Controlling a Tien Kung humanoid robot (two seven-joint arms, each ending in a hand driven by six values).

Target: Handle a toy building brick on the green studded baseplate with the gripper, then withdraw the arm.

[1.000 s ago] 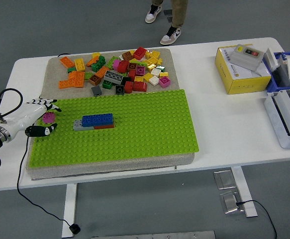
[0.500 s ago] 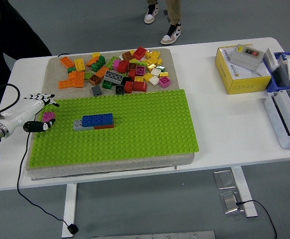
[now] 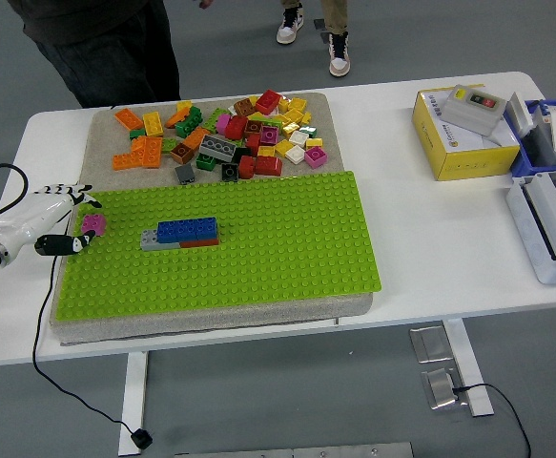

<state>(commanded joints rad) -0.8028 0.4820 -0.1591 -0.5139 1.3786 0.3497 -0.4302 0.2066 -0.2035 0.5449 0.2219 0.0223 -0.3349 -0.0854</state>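
The left hand hovers at the green baseplate's left edge, fingers spread and empty, just beside the small pink brick seated on the studs. To withdraw well, pull straight left, clear of the brick and the black cable.

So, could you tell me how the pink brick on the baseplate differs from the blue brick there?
The pink brick is small and squarish; the blue brick is long. The pink brick sits alone at the green baseplate's left edge, beside the left hand; the blue brick lies further in, stacked on grey and orange-red pieces. Both rest flat.
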